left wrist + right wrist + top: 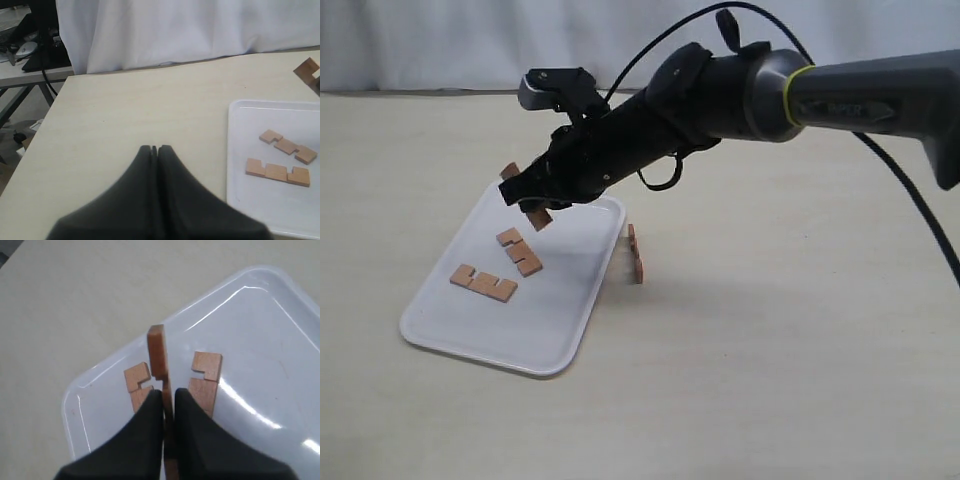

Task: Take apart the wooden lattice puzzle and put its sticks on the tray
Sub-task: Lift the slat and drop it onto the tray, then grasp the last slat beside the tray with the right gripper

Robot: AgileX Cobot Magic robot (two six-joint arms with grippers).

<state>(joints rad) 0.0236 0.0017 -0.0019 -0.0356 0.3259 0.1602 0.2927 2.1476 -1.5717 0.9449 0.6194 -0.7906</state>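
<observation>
Pinching a flat notched orange-brown wooden stick [157, 350] on edge, right jaws hang over the far end of the large white low-rimmed plastic tray [560, 310], likely lined up for a drop. Lattice puzzle reads as fully apart. Two sticks lie flat on the tray, one [520, 251] and another [483, 283], close under the held piece; the bare tray toward the right rim looks safer. Fourth stick [636, 254] stands on edge on the beige desk [770, 350], just beside that rim, off the tray. Left jaws pressed together, empty, over bare desk, well apart.
</observation>
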